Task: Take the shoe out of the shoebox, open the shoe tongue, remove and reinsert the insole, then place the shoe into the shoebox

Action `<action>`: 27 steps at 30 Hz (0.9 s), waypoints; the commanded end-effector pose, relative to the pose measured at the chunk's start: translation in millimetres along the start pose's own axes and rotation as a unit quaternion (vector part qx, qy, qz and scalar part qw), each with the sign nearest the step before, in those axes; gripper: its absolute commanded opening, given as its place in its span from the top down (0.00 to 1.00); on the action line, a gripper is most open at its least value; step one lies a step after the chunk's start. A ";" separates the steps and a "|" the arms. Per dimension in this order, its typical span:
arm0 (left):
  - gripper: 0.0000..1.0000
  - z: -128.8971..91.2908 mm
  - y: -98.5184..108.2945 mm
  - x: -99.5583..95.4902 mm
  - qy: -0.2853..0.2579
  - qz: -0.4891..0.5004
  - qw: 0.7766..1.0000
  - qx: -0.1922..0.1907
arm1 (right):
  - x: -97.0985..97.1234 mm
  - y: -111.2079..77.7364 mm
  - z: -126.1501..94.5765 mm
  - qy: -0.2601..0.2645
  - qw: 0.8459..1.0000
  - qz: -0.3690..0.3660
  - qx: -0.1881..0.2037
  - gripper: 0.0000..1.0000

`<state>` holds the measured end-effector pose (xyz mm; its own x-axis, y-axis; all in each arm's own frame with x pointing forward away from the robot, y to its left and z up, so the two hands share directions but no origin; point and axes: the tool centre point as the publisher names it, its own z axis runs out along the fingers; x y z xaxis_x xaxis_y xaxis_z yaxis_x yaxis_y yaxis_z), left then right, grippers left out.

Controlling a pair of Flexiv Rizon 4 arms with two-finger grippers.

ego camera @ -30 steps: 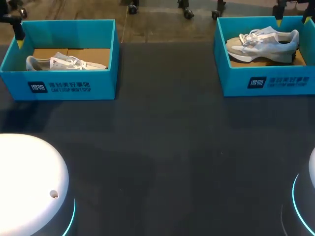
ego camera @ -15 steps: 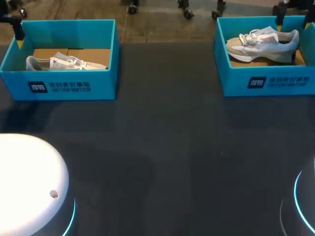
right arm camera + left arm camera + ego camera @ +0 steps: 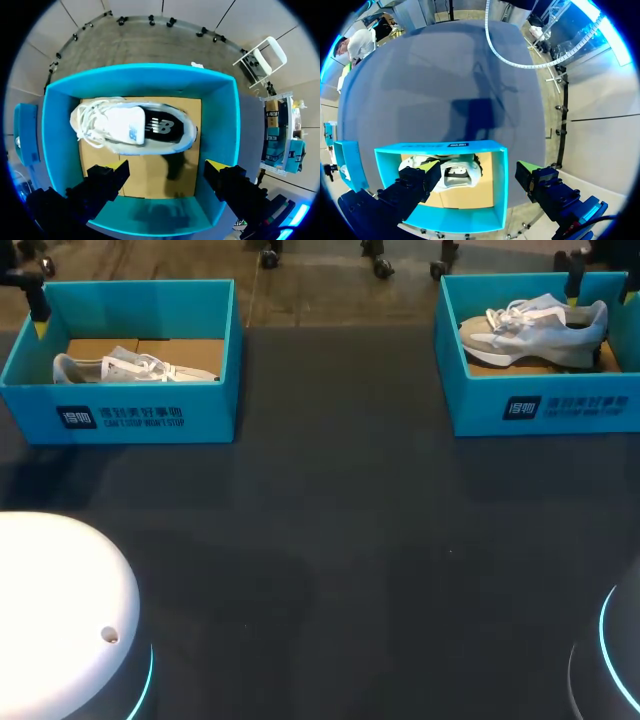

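Two teal shoeboxes stand at the table's far side. The left box [image 3: 120,415] holds a white shoe [image 3: 130,367] standing on its sole; the right box [image 3: 540,405] holds a grey-white shoe [image 3: 535,325]. My left gripper [image 3: 477,175] hangs open above the left box [image 3: 440,220], one finger over the shoe [image 3: 452,172] and the other out past the box's side wall; one of its fingers [image 3: 38,308] shows at the box's far left corner. Over the right box [image 3: 137,72] my right gripper [image 3: 166,172] is open, with the shoe [image 3: 130,127] ahead of it. Its fingers show at that box's far right corner, right gripper [image 3: 602,292].
The dark tabletop [image 3: 340,540] stretches between and in front of the boxes. My arms' white bases sit at the near corners, the left base [image 3: 60,610] large in view. The other box [image 3: 345,160] shows beside the left gripper.
My right gripper has shifted slightly to the right over the right box. The left gripper, boxes and shoes have not moved.
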<state>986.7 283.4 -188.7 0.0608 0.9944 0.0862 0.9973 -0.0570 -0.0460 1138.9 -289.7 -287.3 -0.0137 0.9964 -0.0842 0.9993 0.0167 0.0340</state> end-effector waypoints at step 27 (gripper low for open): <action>0.00 0.0 -0.9 0.2 0.001 0.000 1.000 -0.001 | -32.7 44.8 71.6 0.012 0.999 0.024 0.039 0.17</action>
<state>986.7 283.3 -188.7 0.0608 0.9944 0.0863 0.9973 -0.0570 -0.0460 1173.7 -324.0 -343.8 0.0359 0.9969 -0.0706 0.9992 -0.0345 0.0215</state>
